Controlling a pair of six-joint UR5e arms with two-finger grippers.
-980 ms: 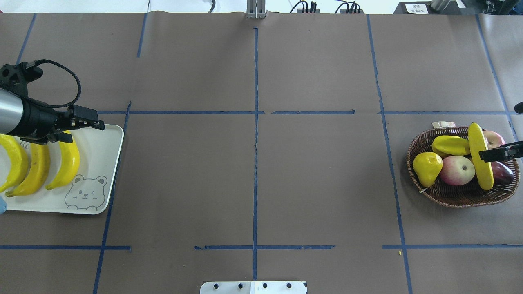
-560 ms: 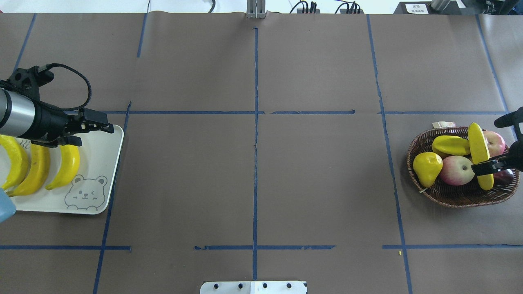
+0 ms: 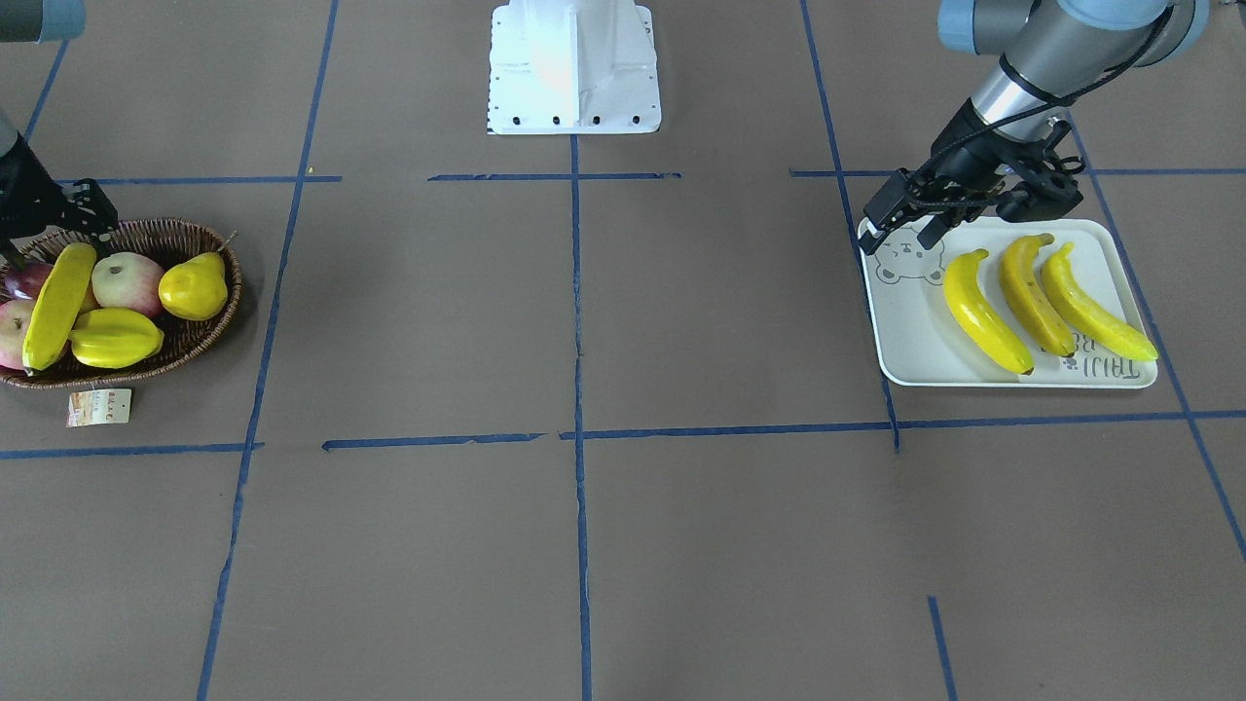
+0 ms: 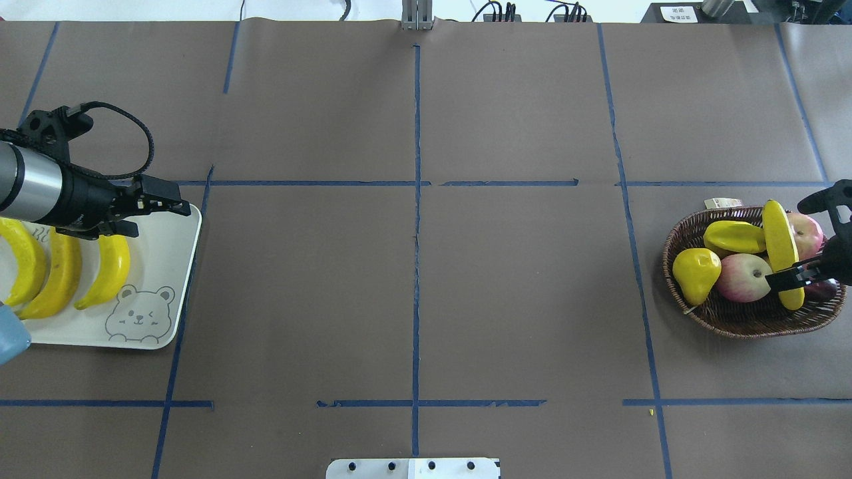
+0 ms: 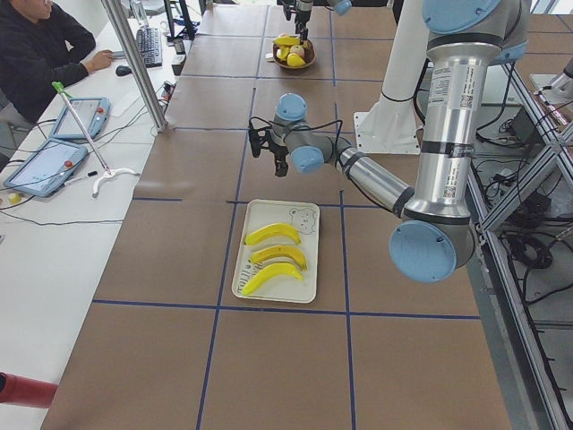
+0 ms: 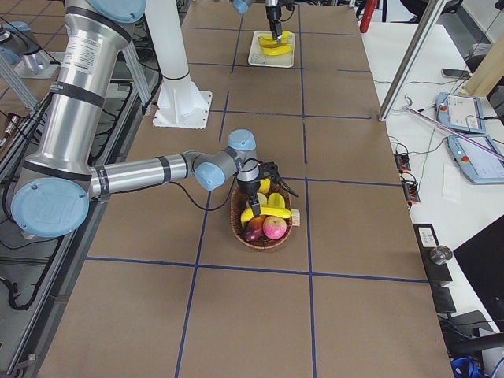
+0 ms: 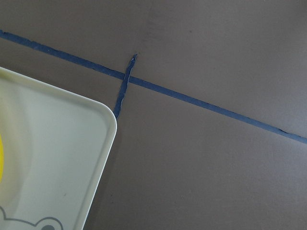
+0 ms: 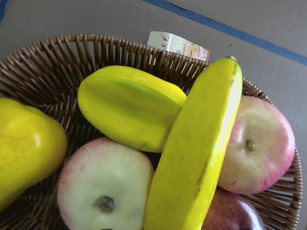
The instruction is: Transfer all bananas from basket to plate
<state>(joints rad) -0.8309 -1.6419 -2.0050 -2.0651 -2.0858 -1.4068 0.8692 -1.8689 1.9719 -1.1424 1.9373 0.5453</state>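
Here, a brown paper-covered table (image 4: 519, 299) is crossed by blue tape lines (image 4: 417, 266). Clock positions are read from the overhead view, with 12 o'clock on the side away from the robot.

At the table's 9 o'clock edge sits the white rectangular plate (image 4: 166, 266), with a grey bear face (image 4: 138, 315) printed at its 5 o'clock corner. Three bananas (image 3: 1032, 292) lie side by side on it, each running roughly 12 to 6 o'clock. The left gripper (image 4: 160, 219) hovers over the plate's 1 o'clock corner, its fingers (image 3: 881, 219) spread apart and holding nothing.

At the table's 3 o'clock edge sits the dark wicker basket (image 4: 752, 322), with a paper tag (image 4: 722, 203) just outside its rim at 12 o'clock. The fourth banana (image 4: 779, 243) lies in it on top of other fruit, running 12 to 5 o'clock, its far tip at the rim. A yellow pear (image 4: 695, 273) fills the 9 o'clock side, a yellow starfruit (image 4: 732, 236) sits at 11 o'clock touching the banana, and two red-and-cream apples (image 4: 744, 277) flank the banana.

The right gripper (image 4: 771, 280) reaches in from 3 o'clock, and a dark finger (image 4: 785, 277) crosses the banana's near end. It is not yet clamped on the fruit.
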